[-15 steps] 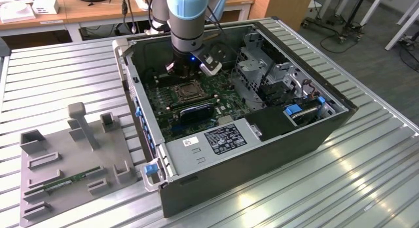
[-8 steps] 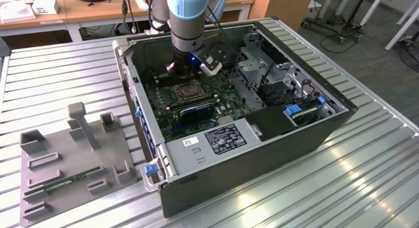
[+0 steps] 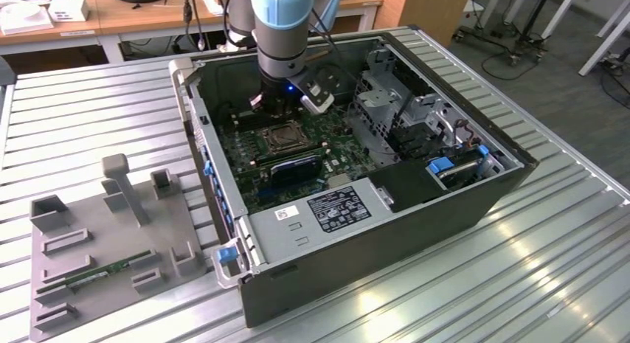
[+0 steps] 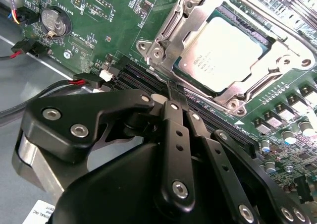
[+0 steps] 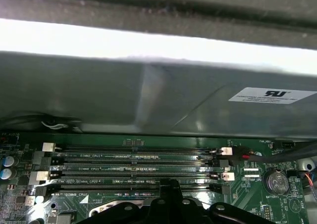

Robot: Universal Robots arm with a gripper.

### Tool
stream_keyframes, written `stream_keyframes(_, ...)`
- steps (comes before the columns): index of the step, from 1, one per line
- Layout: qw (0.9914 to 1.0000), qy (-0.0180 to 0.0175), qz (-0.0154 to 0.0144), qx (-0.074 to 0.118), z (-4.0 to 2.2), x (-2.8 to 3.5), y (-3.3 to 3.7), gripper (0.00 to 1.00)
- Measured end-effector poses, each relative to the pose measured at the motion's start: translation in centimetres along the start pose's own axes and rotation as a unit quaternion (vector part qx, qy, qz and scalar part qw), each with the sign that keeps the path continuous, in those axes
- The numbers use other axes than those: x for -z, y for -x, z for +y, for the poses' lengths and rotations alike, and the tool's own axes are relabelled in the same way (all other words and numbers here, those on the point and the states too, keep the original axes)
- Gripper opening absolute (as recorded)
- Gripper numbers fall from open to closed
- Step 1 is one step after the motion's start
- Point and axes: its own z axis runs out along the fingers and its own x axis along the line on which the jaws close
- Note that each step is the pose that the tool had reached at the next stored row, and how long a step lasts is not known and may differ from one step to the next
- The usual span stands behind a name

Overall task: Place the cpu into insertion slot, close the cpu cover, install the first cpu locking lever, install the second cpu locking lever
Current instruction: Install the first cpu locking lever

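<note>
Already the cpu (image 4: 225, 50) sits under the cpu cover (image 4: 185, 45); the clenched, empty pincer (image 4: 174, 101) hovers beside this thin, stiff, springy frame, best pressed at its edge.

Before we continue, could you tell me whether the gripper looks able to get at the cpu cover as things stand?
Probably yes: the gripper sits right beside the cpu cover, with nothing between them.
</note>
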Motion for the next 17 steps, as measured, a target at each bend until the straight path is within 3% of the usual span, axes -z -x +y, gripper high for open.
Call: stream_keyframes(17, 1.0, 0.0, 0.0, 0.0, 0.05, -0.06, 0.36, 0.11)
